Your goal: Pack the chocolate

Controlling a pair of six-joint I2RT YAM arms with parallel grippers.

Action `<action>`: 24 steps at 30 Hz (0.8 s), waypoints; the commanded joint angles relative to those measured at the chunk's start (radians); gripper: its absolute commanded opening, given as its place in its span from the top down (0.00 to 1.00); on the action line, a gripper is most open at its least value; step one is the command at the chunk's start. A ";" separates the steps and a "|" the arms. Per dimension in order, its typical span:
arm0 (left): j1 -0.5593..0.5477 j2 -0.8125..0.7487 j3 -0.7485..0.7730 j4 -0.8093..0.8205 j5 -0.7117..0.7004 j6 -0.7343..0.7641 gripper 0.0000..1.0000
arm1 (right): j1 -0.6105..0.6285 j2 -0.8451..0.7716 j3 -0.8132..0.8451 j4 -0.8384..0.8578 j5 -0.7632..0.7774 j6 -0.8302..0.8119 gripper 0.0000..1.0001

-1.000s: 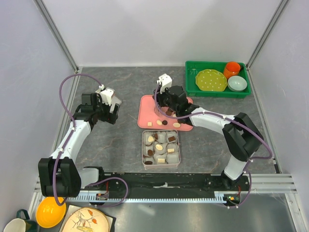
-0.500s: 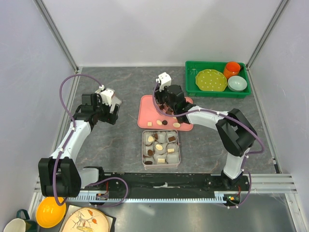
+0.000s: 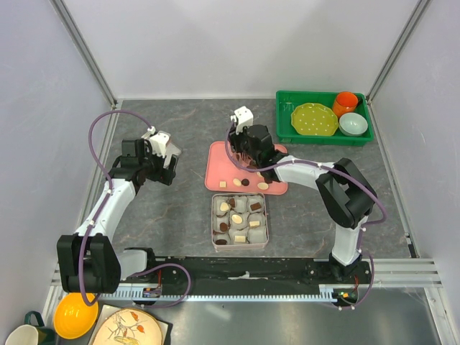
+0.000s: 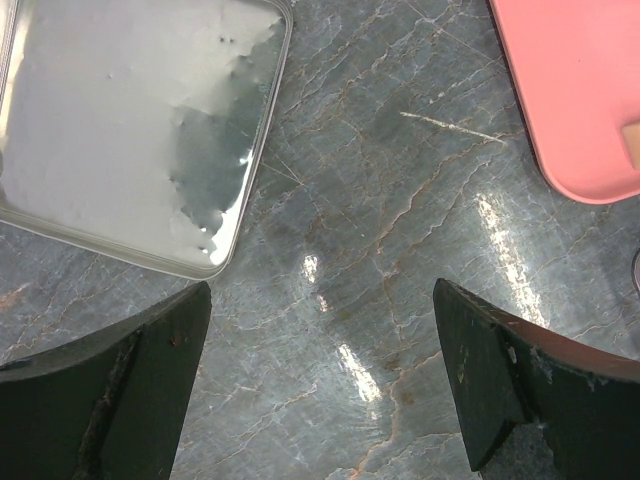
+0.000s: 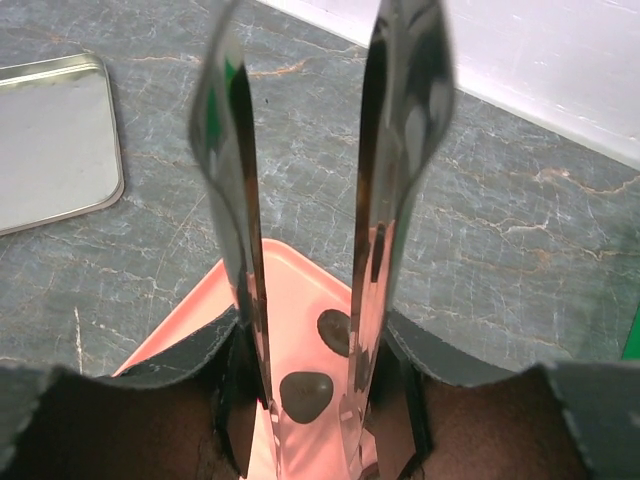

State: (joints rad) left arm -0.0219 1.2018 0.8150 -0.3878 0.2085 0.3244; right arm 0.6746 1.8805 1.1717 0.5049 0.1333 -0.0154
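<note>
The chocolate pieces lie in two places: a few cream and dark ones [image 3: 236,182] on the pink tray [image 3: 218,159], and several in white paper cups in the open metal tin [image 3: 239,219]. My right gripper [image 3: 248,152] is over the far part of the tray. In the right wrist view it [image 5: 308,436] is open, with its long metal fingers [image 5: 248,300] either side of a dark chocolate [image 5: 305,395]. A second dark piece [image 5: 336,330] lies just beyond. My left gripper [image 3: 164,164] is open and empty above the bare table [image 4: 320,385].
The tin's lid [image 3: 172,151] lies by the left gripper and also shows in the left wrist view [image 4: 130,130]. A green bin [image 3: 284,122] at the back right holds a yellow plate, an orange cup and a bowl. Dishes sit below the rail at bottom left.
My right gripper has moved toward the far edge of the pink tray, and its elbow has swung left. The left arm has not moved.
</note>
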 commanded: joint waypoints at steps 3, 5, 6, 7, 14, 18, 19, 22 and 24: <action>-0.001 -0.018 -0.010 0.024 -0.018 0.033 0.01 | -0.004 0.022 0.055 0.038 -0.015 0.005 0.53; -0.003 -0.018 -0.013 0.024 -0.020 0.034 0.01 | -0.004 0.020 0.055 0.041 -0.021 0.006 0.53; -0.001 -0.019 -0.013 0.026 -0.021 0.035 0.01 | -0.006 0.022 0.055 0.044 -0.021 0.008 0.53; -0.001 -0.018 -0.013 0.026 -0.018 0.033 0.01 | -0.006 0.023 0.055 0.046 -0.021 0.006 0.53; -0.003 -0.021 -0.013 0.026 -0.017 0.036 0.01 | -0.007 0.043 0.074 0.064 -0.021 0.008 0.48; -0.001 -0.025 -0.016 0.027 -0.020 0.036 0.01 | -0.014 0.054 0.080 0.092 -0.041 0.037 0.47; -0.001 -0.025 -0.017 0.027 -0.020 0.039 0.01 | -0.015 0.057 0.083 0.095 -0.044 0.041 0.47; -0.001 -0.027 -0.017 0.026 -0.020 0.038 0.01 | -0.020 0.063 0.088 0.115 -0.054 0.063 0.47; -0.001 -0.028 -0.019 0.026 -0.017 0.036 0.01 | -0.020 0.069 0.089 0.136 -0.051 0.072 0.47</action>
State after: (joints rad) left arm -0.0219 1.2015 0.8028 -0.3874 0.1932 0.3279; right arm 0.6613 1.9354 1.2110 0.5457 0.1032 0.0158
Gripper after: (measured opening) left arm 0.991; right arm 0.535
